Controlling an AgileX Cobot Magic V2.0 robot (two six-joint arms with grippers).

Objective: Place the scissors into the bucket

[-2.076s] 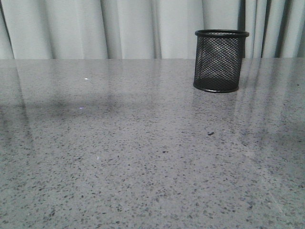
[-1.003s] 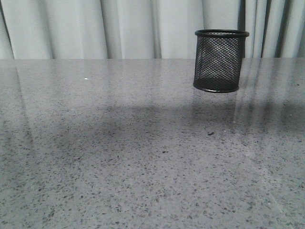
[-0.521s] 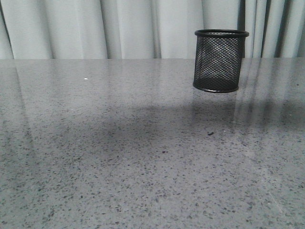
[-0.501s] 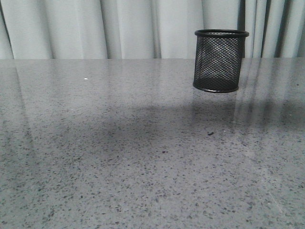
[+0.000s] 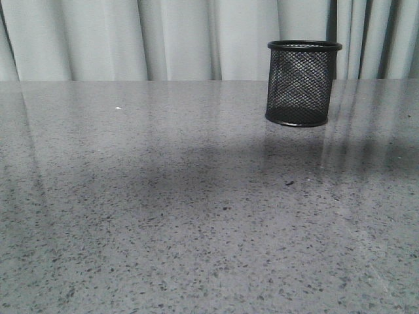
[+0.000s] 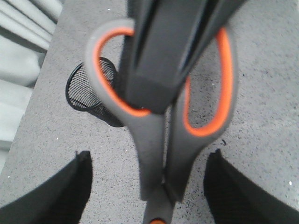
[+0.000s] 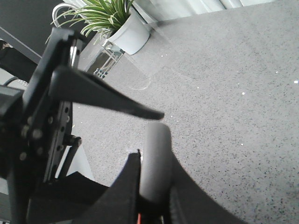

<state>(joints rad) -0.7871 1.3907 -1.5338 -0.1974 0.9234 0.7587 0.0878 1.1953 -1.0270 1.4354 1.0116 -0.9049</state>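
The bucket, a black wire-mesh cup, stands upright at the back right of the table; it also shows in the left wrist view, empty. The scissors, grey handles lined orange, hang in the air above the table. My right gripper reaches through the handle loops and is shut on one grey loop; its own view shows the fingers clamped around it. My left gripper is open, its fingers wide apart on either side of the scissors near the pivot, not touching them. The blades are out of view. No gripper shows in the front view.
The grey speckled table ends at white curtains. A potted plant stands off the table's edge. The left arm's dark body fills one side of the right wrist view.
A dark shadow on the table has shifted from the left toward the middle and right. The bucket has not moved.
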